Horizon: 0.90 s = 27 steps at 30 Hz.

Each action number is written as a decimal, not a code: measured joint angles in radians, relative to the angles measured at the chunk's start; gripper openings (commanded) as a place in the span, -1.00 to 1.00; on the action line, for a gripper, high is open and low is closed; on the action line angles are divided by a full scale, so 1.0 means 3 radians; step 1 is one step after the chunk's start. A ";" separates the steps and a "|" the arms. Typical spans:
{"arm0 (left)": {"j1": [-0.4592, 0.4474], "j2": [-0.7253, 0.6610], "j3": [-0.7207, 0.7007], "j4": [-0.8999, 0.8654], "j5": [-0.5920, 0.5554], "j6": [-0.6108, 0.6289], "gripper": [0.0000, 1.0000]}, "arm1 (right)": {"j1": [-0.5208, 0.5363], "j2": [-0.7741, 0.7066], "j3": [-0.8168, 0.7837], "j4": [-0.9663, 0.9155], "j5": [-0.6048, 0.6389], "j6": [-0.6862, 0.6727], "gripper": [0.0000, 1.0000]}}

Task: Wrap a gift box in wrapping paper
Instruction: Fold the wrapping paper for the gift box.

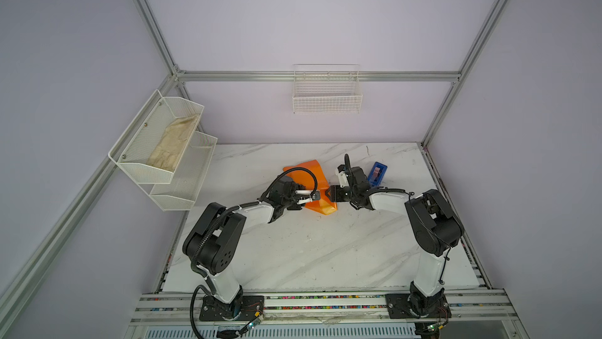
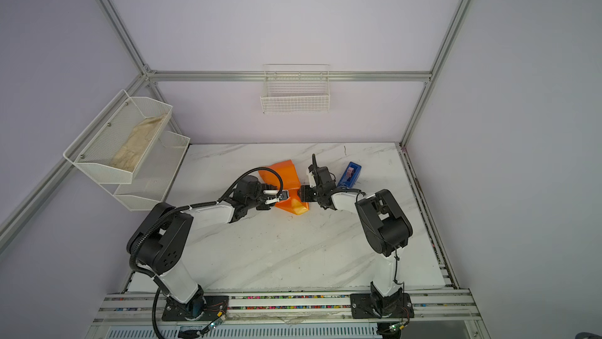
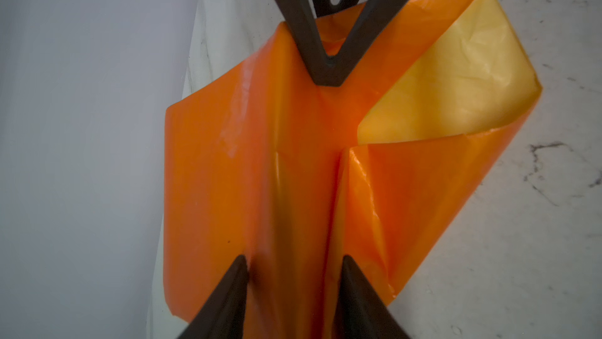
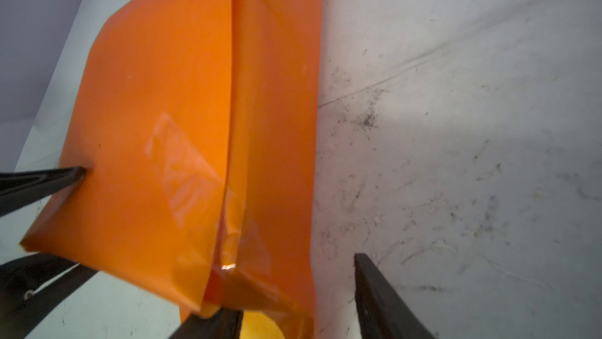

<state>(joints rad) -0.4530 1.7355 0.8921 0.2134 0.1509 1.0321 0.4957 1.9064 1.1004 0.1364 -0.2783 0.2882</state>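
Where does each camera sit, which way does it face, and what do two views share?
Top views: high at the front, looking down on table, left arm, right arm, wrapping paper, tape dispenser.
Left wrist: on the left arm, looking past left gripper at the paper.
Right wrist: on the right arm, looking past right gripper at the paper.
Shared: both wrist views show the paper.

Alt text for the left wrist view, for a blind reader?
Folded orange wrapping paper, yellow inside showing, is held between the left end effector's dark fingers on a marble table; the right end effector meets it opposite.
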 measured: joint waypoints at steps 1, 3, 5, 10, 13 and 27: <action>0.0001 0.0001 0.0003 -0.0003 -0.0006 0.0000 -0.11 | 0.0000 0.0018 0.0024 0.0003 0.0018 0.0009 -0.04; 0.0004 0.0004 0.0004 -0.0004 -0.0010 0.0000 -0.10 | 0.0001 0.0048 0.0066 0.0005 0.0025 0.0023 -0.16; 0.0005 0.0005 0.0008 -0.0005 -0.0017 0.0000 -0.11 | 0.0000 0.0090 0.0107 0.0006 0.0020 0.0050 -0.30; 0.0004 0.0005 0.0010 -0.0008 -0.0019 0.0000 -0.10 | 0.0000 0.0123 0.0114 0.0009 -0.0027 0.0085 -0.58; 0.0004 0.0006 0.0013 -0.0014 -0.0019 0.0000 -0.10 | 0.0003 0.0123 0.0111 0.0019 -0.0060 0.0120 -0.77; -0.0024 0.0015 0.0043 -0.0113 -0.0013 -0.0080 0.31 | 0.0031 0.0122 0.0098 0.0048 -0.0107 0.0270 -0.95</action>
<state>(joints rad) -0.4603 1.7401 0.9051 0.1795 0.1471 1.0080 0.5049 1.9430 1.1297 0.1509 -0.3103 0.3691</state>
